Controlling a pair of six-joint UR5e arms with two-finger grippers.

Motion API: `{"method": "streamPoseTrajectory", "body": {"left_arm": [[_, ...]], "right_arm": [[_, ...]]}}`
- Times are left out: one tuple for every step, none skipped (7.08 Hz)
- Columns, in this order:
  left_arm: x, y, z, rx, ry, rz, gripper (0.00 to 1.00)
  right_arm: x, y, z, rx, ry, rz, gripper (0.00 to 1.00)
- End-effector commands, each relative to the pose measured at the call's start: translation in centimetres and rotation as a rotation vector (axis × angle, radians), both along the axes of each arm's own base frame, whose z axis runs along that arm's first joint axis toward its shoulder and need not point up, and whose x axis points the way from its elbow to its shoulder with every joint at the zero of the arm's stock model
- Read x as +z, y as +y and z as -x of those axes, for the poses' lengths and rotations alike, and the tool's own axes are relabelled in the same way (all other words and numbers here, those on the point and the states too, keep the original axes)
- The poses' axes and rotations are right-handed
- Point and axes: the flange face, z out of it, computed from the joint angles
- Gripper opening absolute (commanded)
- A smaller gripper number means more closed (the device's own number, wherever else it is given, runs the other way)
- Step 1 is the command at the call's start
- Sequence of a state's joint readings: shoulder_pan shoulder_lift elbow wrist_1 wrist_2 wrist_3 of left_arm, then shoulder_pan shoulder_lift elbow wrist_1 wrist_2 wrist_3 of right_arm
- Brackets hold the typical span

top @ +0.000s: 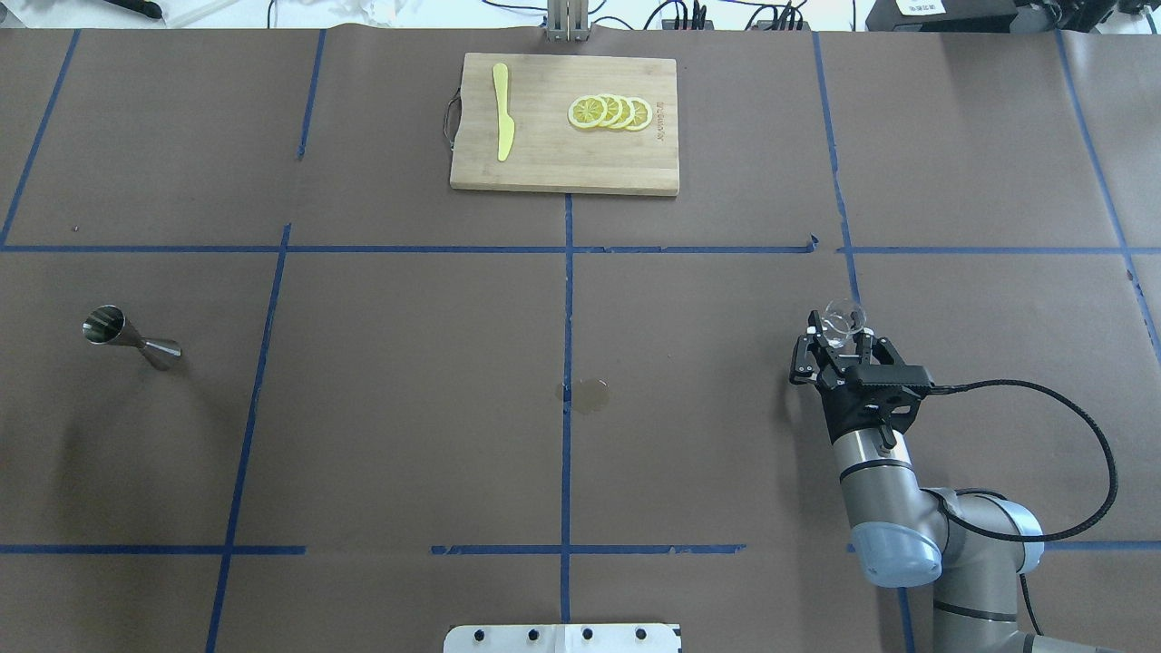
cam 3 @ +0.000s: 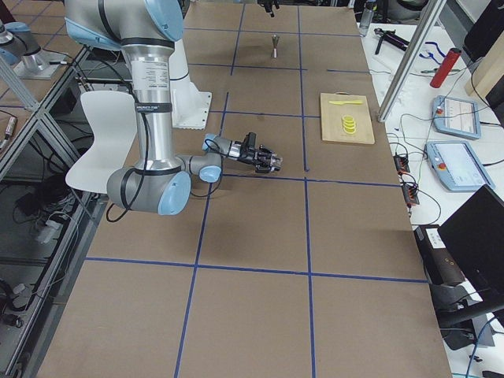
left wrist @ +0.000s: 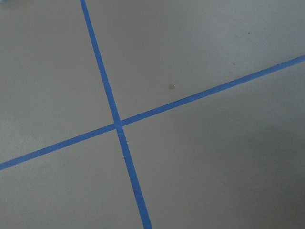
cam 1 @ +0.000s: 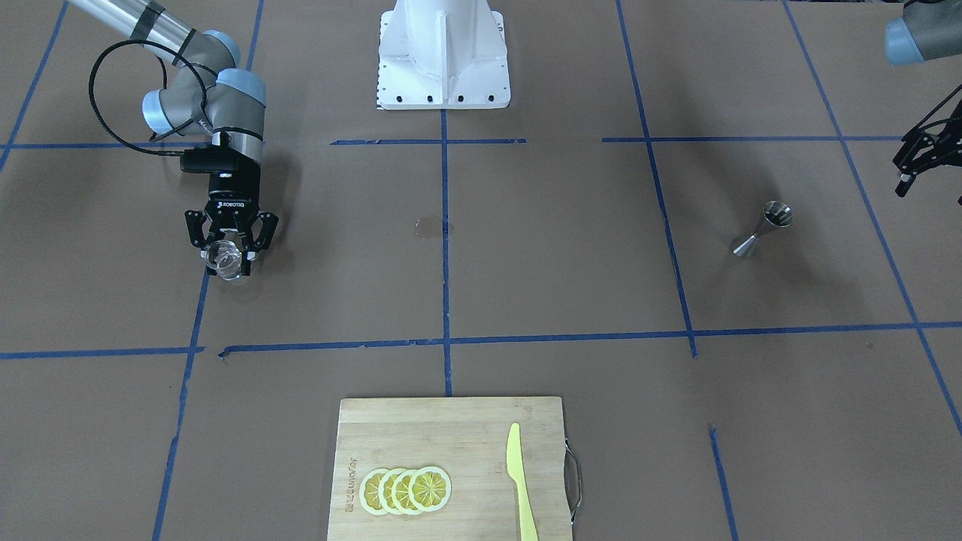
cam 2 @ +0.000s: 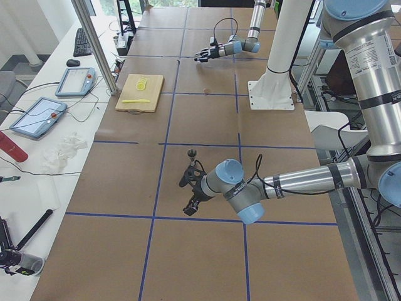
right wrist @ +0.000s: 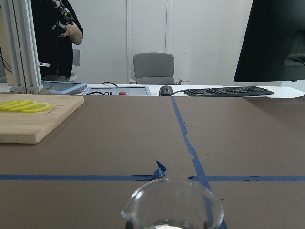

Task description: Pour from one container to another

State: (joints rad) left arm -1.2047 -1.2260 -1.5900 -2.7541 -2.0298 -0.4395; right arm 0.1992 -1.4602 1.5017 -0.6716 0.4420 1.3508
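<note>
The clear glass tumbler (top: pixel 844 318) sits between the fingers of my right gripper (top: pixel 841 332), which is shut on it and held level, low over the table at the robot's right. In the right wrist view the tumbler's rim (right wrist: pixel 174 204) fills the bottom edge. The steel jigger (top: pixel 131 337) stands upright far across the table on the robot's left, also seen in the front-facing view (cam 1: pixel 763 229). My left gripper (cam 1: pixel 930 188) hangs above the table beyond the jigger, cut by the view's edge, its fingers apart and holding nothing.
A wooden cutting board (top: pixel 562 168) with lemon slices (top: pixel 610 112) and a yellow knife (top: pixel 502 122) lies at the far middle edge. A small wet stain (top: pixel 590 394) marks the table's centre. The robot's white base (cam 1: pixel 443 52) stands at the near middle.
</note>
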Motion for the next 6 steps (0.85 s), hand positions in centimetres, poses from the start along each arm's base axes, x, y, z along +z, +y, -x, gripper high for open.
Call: {"method": "streamPoseTrajectory", "body": {"left_arm": [[0.0, -0.1, 0.0, -0.003, -0.003, -0.001, 1.00], [0.0, -0.2, 0.0, -0.003, -0.003, -0.003, 1.00], [-0.1, -0.4, -0.1, -0.005, -0.004, -0.006, 1.00], [0.0, -0.4, 0.0, -0.007, -0.004, -0.005, 1.00], [-0.1, -0.4, 0.0, -0.007, -0.004, -0.006, 1.00], [-0.1, -0.4, 0.0, -0.008, -0.005, -0.007, 1.00]], "right_arm": [[0.5, 0.0, -0.4, 0.001, 0.012, -0.005, 0.00], [1.0, 0.1, -0.5, -0.001, 0.024, -0.003, 0.00], [1.1, 0.0, -0.5, -0.003, 0.038, -0.005, 0.00], [1.3, 0.0, -0.4, -0.004, 0.049, -0.006, 0.00], [1.7, 0.0, -0.4, -0.005, 0.055, -0.004, 0.00], [1.7, 0.0, -0.4, -0.004, 0.055, -0.003, 0.00]]}}
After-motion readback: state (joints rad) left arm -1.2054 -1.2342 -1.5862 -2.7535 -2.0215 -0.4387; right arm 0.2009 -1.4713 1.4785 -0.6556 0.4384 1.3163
